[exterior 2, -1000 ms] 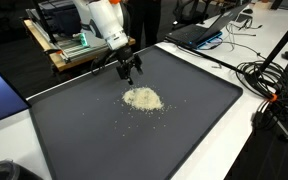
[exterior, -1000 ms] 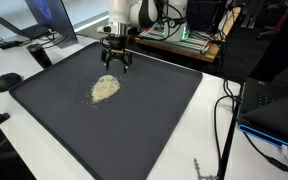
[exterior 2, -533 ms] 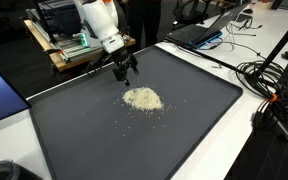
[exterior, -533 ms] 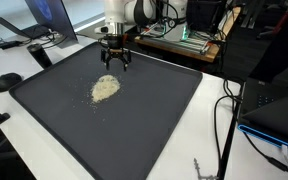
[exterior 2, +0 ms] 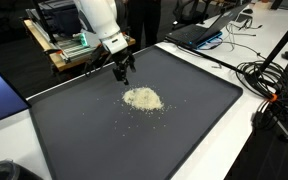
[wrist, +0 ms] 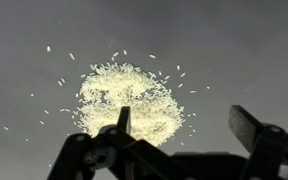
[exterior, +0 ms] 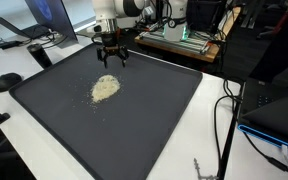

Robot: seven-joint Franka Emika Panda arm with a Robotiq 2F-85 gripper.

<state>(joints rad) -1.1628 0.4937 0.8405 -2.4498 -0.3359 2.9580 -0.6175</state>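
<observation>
1. Mat (exterior: 149,125), dark, covering most of the white table (exterior: 210,105); wooden rack (exterior: 169,38) just past the mat's far edge.
2. Single arm (exterior: 109,10) reaching in over that far edge, wrist pointing down at a tilt.
3. Gripper (exterior: 111,62) hanging above the mat close to the far edge, clear of the surface. Jaws spread wide, nothing between them. Same reading in an exterior view (exterior 2: 123,72).
4. Pile of pale grains (exterior: 105,88) on the mat, inward from the gripper toward the mat's middle. Near, not underneath, no contact. Key relation: offset runs from the far edge straight into the mat.
5. Heap longer than wide in both exterior views (exterior 2: 142,98), so it has a long axis.
6. Wrist view: pile (wrist: 129,95) beyond the fingertips and off-centre, lined up with one finger (wrist: 124,118) rather than mid-gap.
7. Stray grains (wrist: 59,82) scattered thinly around the heap, apart from it.
</observation>
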